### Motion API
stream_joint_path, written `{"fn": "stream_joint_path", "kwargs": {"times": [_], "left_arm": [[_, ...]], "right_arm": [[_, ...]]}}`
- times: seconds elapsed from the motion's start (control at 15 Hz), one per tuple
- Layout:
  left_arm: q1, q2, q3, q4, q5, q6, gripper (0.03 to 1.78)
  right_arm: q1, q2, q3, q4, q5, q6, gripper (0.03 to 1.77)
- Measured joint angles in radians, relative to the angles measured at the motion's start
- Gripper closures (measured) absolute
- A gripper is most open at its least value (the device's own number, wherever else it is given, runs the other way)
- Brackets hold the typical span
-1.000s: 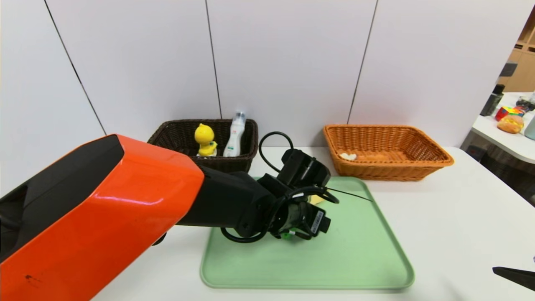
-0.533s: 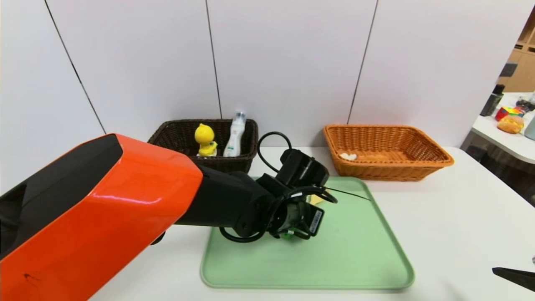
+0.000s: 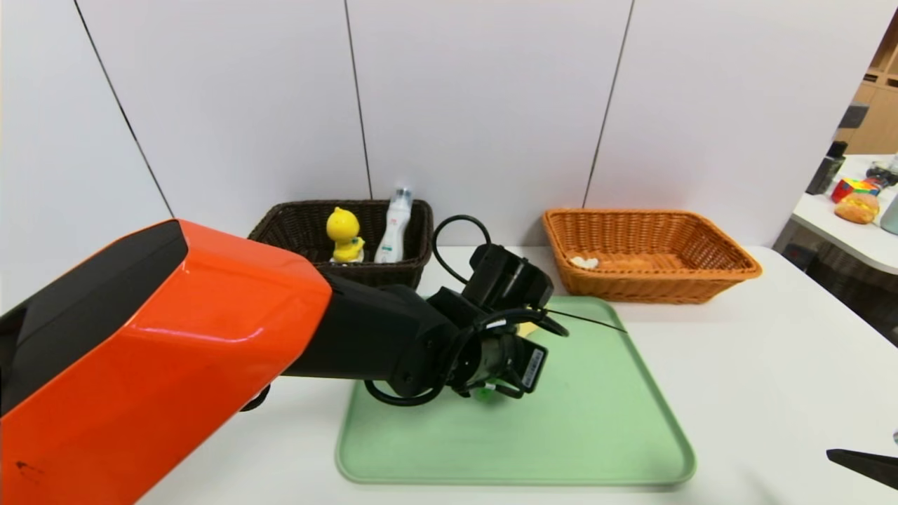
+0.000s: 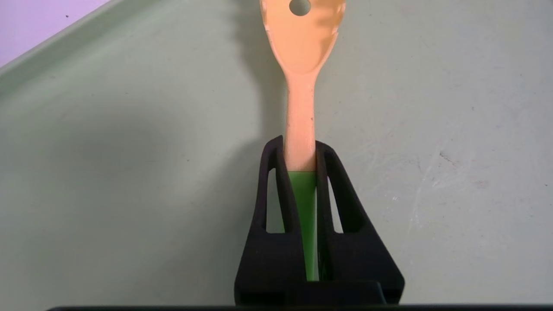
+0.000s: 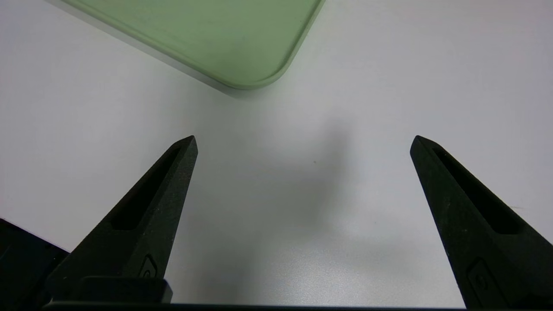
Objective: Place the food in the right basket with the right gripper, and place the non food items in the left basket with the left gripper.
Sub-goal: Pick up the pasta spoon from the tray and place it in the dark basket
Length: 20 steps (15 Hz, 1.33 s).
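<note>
The green tray [image 3: 617, 449] is filling the lower centre of the head view, the dark left basket [image 3: 295, 224] sitting up and left of it. The left gripper [image 4: 299, 149] is clamping the spoon [image 4: 300, 86], whose long axis is running straight ahead from the jaws. The right gripper [image 5: 302, 144] is idling spread wide at lower right.

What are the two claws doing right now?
Left gripper: shut on the orange slotted spatula with a green handle, over the pale green tray.
Right gripper: open, empty, above the white table.

Left arm [image 3: 210, 337] over green tray [image 3: 596, 435]; two baskets behind.
</note>
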Motion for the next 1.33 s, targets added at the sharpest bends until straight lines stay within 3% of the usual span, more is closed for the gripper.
{"fn": "stream_joint_path", "kwargs": {"times": [0.53,0.73,1.0,1.33], "left_arm": [[0.000,-0.117,-0.001,-0.002,0.020,0.044,1.67],[0.013,-0.180,0.002,-0.002,0.057,0.074,1.67],[0.075,-0.250,0.015,0.000,0.085,0.103,1.67],[0.217,-0.287,-0.043,0.013,0.109,0.131,1.67]], "right_arm": [[0.000,0.007,0.002,0.001,0.000,-0.015,0.10],[0.000,0.013,0.002,0.000,0.000,-0.016,0.10],[0.000,0.016,0.001,0.000,0.001,-0.017,0.10],[0.000,0.021,-0.004,-0.001,-0.001,-0.036,0.10]]}}
